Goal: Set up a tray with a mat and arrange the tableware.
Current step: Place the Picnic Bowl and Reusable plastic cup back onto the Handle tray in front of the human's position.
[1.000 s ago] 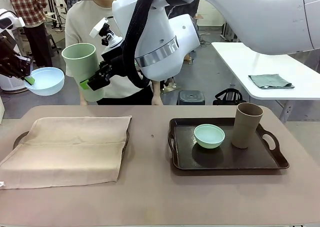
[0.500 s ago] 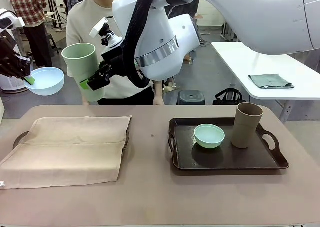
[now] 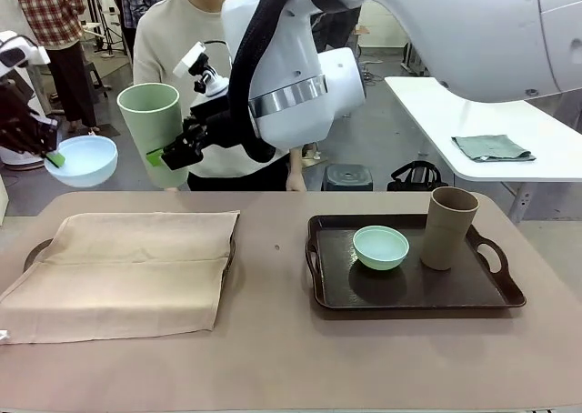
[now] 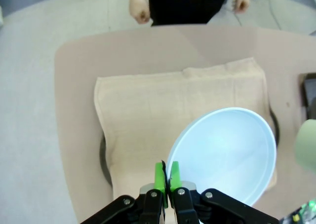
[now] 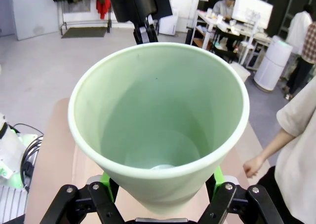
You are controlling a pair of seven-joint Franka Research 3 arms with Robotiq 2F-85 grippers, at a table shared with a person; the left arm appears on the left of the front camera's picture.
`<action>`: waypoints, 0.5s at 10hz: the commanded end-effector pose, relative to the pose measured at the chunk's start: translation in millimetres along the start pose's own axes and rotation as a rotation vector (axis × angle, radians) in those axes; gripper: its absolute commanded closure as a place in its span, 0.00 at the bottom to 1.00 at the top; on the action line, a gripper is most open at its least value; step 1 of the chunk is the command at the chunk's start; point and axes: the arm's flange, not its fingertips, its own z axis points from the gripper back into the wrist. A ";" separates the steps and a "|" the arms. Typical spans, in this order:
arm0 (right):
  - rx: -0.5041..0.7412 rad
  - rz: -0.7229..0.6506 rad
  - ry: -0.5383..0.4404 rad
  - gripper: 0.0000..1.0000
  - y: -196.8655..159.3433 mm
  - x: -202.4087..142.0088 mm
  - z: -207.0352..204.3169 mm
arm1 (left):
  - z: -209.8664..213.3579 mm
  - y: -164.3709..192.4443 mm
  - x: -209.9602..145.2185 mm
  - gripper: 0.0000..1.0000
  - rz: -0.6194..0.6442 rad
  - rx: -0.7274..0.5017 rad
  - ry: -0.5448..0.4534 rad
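Observation:
Held in the air above the table's far left, a pale blue bowl (image 3: 84,158) has its rim pinched by my left gripper (image 3: 50,155), which is shut on it. From the left wrist, the bowl (image 4: 227,150) hangs over the beige mat (image 4: 173,100), gripper (image 4: 165,173) closed on its edge. My right gripper (image 3: 173,149) holds a light green cup (image 3: 150,122), upright and high above the mat (image 3: 127,263). In the right wrist view the cup (image 5: 158,115) sits between the green pads (image 5: 105,179). A mint bowl (image 3: 381,246) and a tan cup (image 3: 447,228) stand on the dark tray (image 3: 409,295).
The mat covers a second tray whose handle (image 3: 32,252) pokes out at the left. A person (image 3: 182,31) stands at the far edge behind the raised cup, hands (image 4: 139,12) near the table's rim. A white side table (image 3: 473,113) with a grey cloth stands at the right.
The left gripper has lowered the blue bowl a little. The right arm still holds the green cup. Both grips are unchanged.

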 end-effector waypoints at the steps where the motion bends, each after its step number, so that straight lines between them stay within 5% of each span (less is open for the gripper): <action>1: 0.028 -0.008 -0.052 0.17 4.3 -39.7 -13.7 | -26.0 11.6 -6.0 0.96 -0.017 -0.045 0.013; 5: 0.094 -0.137 0.050 0.17 10.3 -105.4 -48.1 | -74.2 21.0 -15.4 0.96 -0.012 -0.070 0.057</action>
